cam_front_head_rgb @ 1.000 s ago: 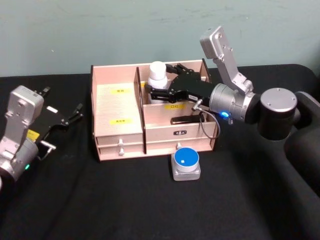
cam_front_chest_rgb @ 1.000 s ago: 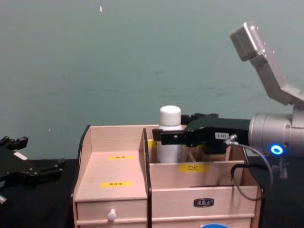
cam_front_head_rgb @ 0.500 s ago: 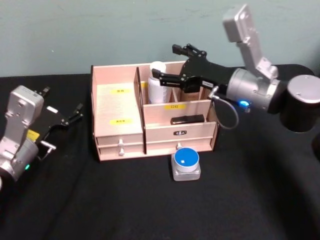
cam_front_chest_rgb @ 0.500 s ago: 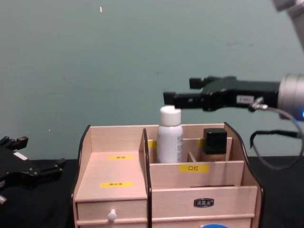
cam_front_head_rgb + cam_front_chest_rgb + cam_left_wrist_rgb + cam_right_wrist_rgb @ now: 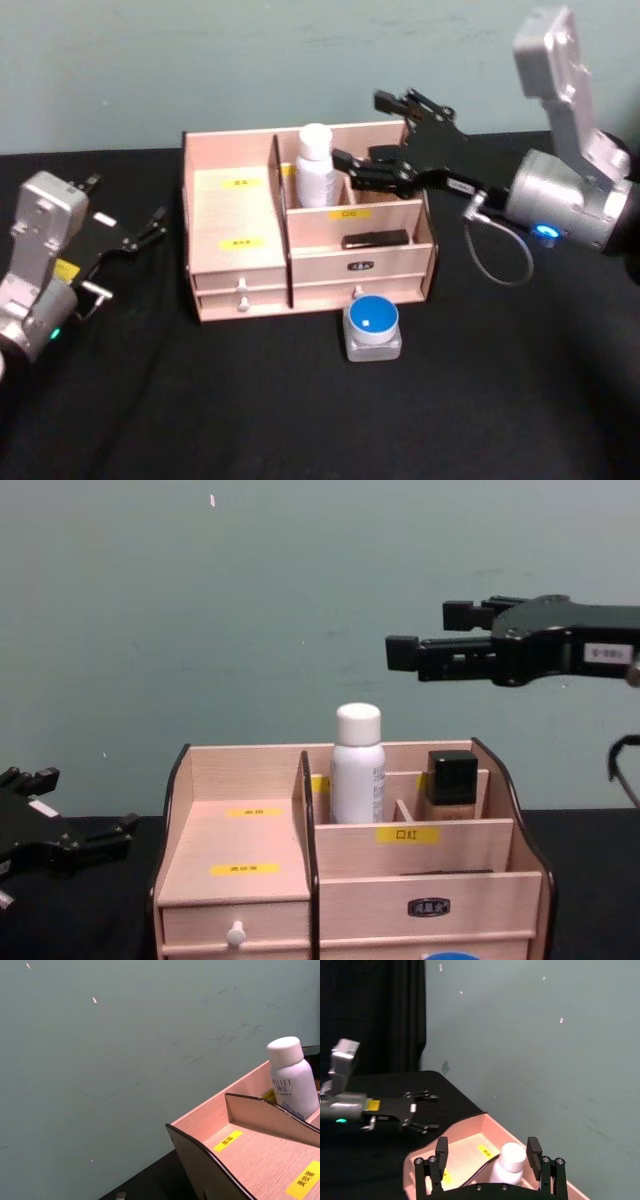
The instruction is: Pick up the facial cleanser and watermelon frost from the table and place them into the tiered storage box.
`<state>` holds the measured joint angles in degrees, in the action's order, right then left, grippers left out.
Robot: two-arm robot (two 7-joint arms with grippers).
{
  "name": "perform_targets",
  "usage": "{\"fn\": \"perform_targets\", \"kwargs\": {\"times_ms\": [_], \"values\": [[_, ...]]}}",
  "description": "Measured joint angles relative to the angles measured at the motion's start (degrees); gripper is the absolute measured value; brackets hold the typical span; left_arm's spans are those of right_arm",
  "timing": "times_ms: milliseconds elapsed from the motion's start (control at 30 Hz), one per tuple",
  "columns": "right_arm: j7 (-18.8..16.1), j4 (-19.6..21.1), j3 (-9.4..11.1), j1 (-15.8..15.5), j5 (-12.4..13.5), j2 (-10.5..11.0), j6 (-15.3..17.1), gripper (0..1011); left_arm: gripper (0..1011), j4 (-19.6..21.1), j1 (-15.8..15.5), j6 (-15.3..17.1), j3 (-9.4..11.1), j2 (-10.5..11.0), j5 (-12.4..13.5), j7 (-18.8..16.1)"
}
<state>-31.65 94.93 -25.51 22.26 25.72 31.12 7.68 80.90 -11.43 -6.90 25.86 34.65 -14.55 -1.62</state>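
- Up and away goes the right gripper: a second ago it was open at the facial cleanser, and now it has risen above the tiered storage box and drawn back to the robot's right, with its jaws spread wide and nothing between them
- That bottle stands upright in the box's rear compartment, just right of the tall divider, with the beige bottle in the next cell along
- One item looks home, so by my reading the job is at its halfway turn and the watermelon frost is next
- It sits lid up on the black table, just in front of the box's lower right drawer
- Next call, I'd say: bring the right arm forward over the box front and down onto the jar; the jaws look wide enough for it already
- Tight spot is behind the jar, where the drawer front and its knob sit close; ahead and to both sides the table lies open, so approach from above or from the front
- A slim dark item lies in the middle tier, so the jar's slot needs choosing with care
- Over on the left, the left gripper sits parked above the table with fingers spread, well apart from the box
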Motion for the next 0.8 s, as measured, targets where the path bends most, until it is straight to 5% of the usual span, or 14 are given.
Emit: {"fn": "perform_targets", "kwargs": {"times_ms": [300,800], "values": [[2.6,11.0,0.9,-9.3,1.1,5.9,2.1,1000,1009,0.0,0.0,0.0,0.0,0.0,0.0,0.0],[6.2,13.9,3.5,-21.6,3.2,10.3,3.7,1000,1010,0.0,0.0,0.0,0.0,0.0,0.0,0.0]]}}
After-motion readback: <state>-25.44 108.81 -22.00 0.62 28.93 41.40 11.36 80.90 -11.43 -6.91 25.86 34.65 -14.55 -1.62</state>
